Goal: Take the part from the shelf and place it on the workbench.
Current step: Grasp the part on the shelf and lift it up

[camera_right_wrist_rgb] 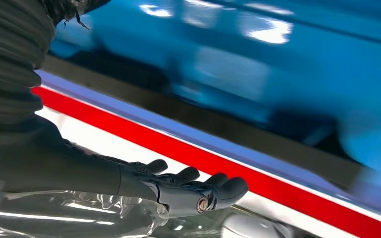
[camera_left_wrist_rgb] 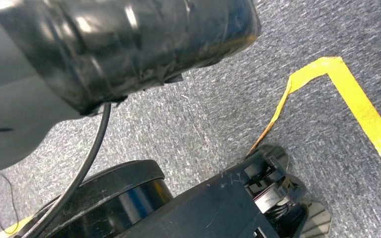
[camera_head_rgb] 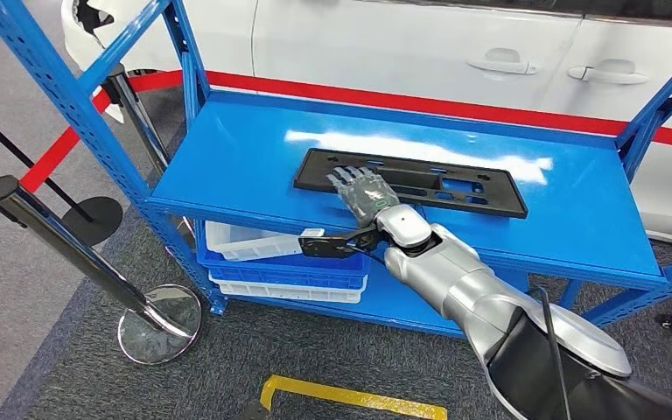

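Black part flat on blue shelf. Right hand hovering above its left half, fingers spread flat, holding nothing. Probably light, stiff, thin plastic; best pinched along near long edge.

One black part, one blue shelf, two white bins, two stanchions.

I can read no text, label, brand or number anywhere in my feeds. The black part on the blue shelf carries no legible marking, nor do the white car behind it or the yellow floor tape.
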### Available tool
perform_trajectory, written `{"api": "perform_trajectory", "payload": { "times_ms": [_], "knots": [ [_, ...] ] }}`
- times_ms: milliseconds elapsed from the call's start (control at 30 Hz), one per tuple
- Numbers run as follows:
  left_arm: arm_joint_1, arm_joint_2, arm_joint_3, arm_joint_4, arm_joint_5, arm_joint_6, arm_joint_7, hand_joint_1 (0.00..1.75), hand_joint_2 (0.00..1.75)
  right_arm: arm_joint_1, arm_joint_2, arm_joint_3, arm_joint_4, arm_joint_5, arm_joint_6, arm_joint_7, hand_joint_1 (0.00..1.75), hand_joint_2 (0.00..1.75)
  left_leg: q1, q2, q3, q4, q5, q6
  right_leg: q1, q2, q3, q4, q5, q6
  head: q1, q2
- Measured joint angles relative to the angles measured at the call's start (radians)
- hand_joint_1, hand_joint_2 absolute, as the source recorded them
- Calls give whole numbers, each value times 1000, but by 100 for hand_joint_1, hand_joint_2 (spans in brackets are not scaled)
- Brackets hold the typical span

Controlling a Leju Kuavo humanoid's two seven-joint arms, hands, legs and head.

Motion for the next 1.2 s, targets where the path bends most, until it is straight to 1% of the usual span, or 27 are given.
{"api": "perform_trajectory", "payload": {
  "times_ms": [300,400,433,500,533,567,600,633,667,700,733,767,800,833,867,900,933,967,1000,1033,1067,1100,1133,1167,1200],
  "knots": [
    [0,0,0,0,0,0,0,0,0,0,0,0,0,0,0,0,0,175,0,0,0,0,0,0,0,0,3,-5,2,0,0,0],
    [0,0,0,0,0,1,-2,0,0,-2,-3,0,1,5,4,2,0,175,0,0,0,5,-3,-3,0,-2,21,-45,11,-1,0,0],
    [0,0,0,0,0,1,-3,0,0,-3,-5,0,2,8,5,5,0,175,-2,0,-3,9,-5,-7,2,-2,28,-61,8,-3,0,0],
    [-1,1,0,1,-2,2,-5,0,0,-5,-10,0,4,12,7,9,0,175,-5,0,-9,16,-8,-13,5,0,33,-72,0,-10,0,0],
    [-1,1,0,1,-2,4,-7,0,0,-6,-14,0,6,17,7,13,0,175,-6,1,-11,18,-8,-17,8,3,34,-74,-1,-15,-1,0],
    [0,1,0,1,-3,5,-8,0,0,-5,-18,0,8,21,7,15,0,175,-4,2,-13,19,-10,-21,7,5,34,-74,1,-21,-1,0],
    [1,1,0,1,-4,6,-9,0,0,-5,-24,0,11,30,2,24,0,131,-2,3,-44,86,-43,-30,7,6,34,-75,3,-29,-4,0],
    [3,1,0,1,-5,8,-10,0,0,-4,-35,0,15,42,-23,46,0,87,-1,4,-55,113,-48,-33,8,8,35,-76,4,-36,-5,0],
    [7,2,0,2,-5,8,-9,0,0,-6,-49,0,18,51,-58,74,0,44,-3,3,-53,113,-51,-30,8,9,36,-79,6,-36,-6,0],
    [10,2,1,3,-6,9,-9,0,0,-9,-64,0,21,59,-96,102,0,0,-4,2,-48,107,-48,-23,10,10,37,-82,8,-32,-8,0],
    [12,2,1,4,-6,9,-8,0,0,-11,-77,0,23,61,-129,124,0,0,-5,2,-11,29,-11,-10,11,11,36,-84,7,-24,-8,0],
    [12,2,1,5,-6,9,-7,0,0,-14,-88,0,24,59,-145,133,0,0,-6,3,7,-9,-3,-2,11,11,32,-78,-1,-16,-7,0],
    [12,2,1,5,-6,9,-7,0,0,-16,-93,0,24,57,-150,133,0,0,-3,4,12,-19,3,2,10,10,20,-51,-21,-12,-6,0],
    [11,2,1,5,-6,9,-7,0,0,-17,-97,0,25,56,-156,133,0,0,-1,5,15,-25,6,4,9,8,-2,-2,-50,-9,-4,0],
    [11,2,1,5,-6,8,-7,0,0,-17,-101,0,25,54,-162,132,0,0,-2,5,16,-26,7,6,8,7,-32,65,-83,-6,-4,0],
    [11,2,1,5,-5,8,-7,0,0,-15,-103,0,26,51,-169,131,0,0,-2,5,16,-25,6,7,7,7,-63,132,-108,-4,-3,0],
    [12,2,1,6,-5,8,-7,0,0,-11,-106,0,26,48,-178,129,0,0,-2,5,15,-23,5,7,6,7,-84,176,-118,-1,-3,0],
    [12,2,1,6,-5,8,-7,0,0,-8,-109,-1,27,44,-189,126,0,0,-2,5,15,-20,3,7,4,6,-89,185,-108,3,-3,0],
    [12,2,1,6,-5,8,-6,0,0,-6,-111,-2,27,38,-203,122,0,0,-1,4,15,-15,0,6,2,5,-73,151,-79,5,-3,0],
    [12,2,1,6,-6,7,-5,0,0,-6,-115,-4,27,30,-218,116,0,0,-1,3,15,-7,-5,4,-1,4,-41,87,-42,8,-3,0],
    [12,2,1,6,-6,7,-3,0,0,-7,-117,-9,27,22,-232,109,0,0,-1,2,12,1,-11,-1,-3,2,-8,23,-18,9,-3,0],
    [11,2,1,6,-7,6,-2,0,0,-9,-118,-15,27,14,-245,102,0,0,-3,1,8,12,-17,-6,-4,2,17,-29,-3,6,-3,0],
    [10,2,1,6,-7,6,-1,0,0,-11,-119,-21,26,8,-253,96,0,0,-4,0,3,20,-20,-11,-3,2,31,-57,0,3,-3,0],
    [9,3,1,6,-7,6,0,0,0,-11,-119,-28,26,5,-257,92,0,0,-5,0,-1,24,-22,-15,-1,3,33,-62,-7,-3,-4,0],
    [9,3,1,6,-7,5,0,0,0,-11,-120,-34,26,4,-259,88,0,0,-6,0,-3,26,-21,-18,1,4,32,-64,-5,-10,-5,0]
  ]
}}
